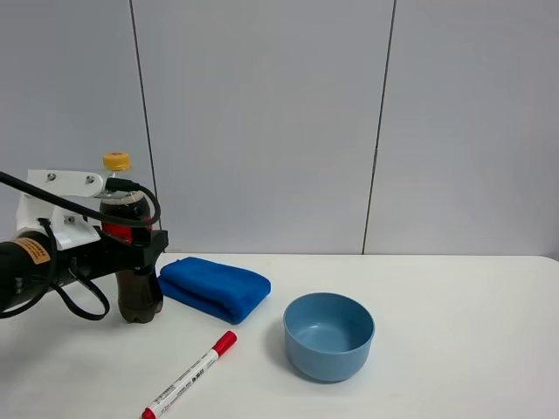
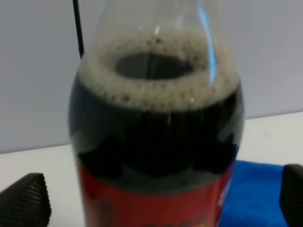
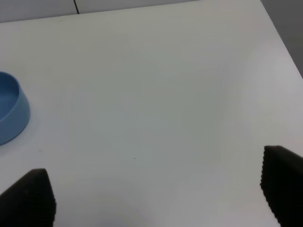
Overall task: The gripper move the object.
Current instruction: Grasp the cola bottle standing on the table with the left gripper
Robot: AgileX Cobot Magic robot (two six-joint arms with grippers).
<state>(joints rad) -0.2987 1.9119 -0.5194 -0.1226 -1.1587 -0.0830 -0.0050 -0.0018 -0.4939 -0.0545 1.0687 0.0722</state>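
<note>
L pincer (image 1: 140,251) spread around the cola bottle (image 1: 138,301), far left of the table (image 1: 454,332); no grip yet.
Bottle stands upright, just beside the blue cloth (image 1: 216,285). Pincer tips sit either side at red label (image 2: 151,201) height, both clear of the plastic. Nearly full w/ foam on top, so I judge it heavy-ish, smooth, slippery, walls a bit squashy: I'd clamp at the label, firm not crushing, kept vertical. Marker (image 1: 189,375) and bowl (image 1: 328,336) lie further right. R pincer (image 3: 156,194) gapes over bare table, holding nothing.
</note>
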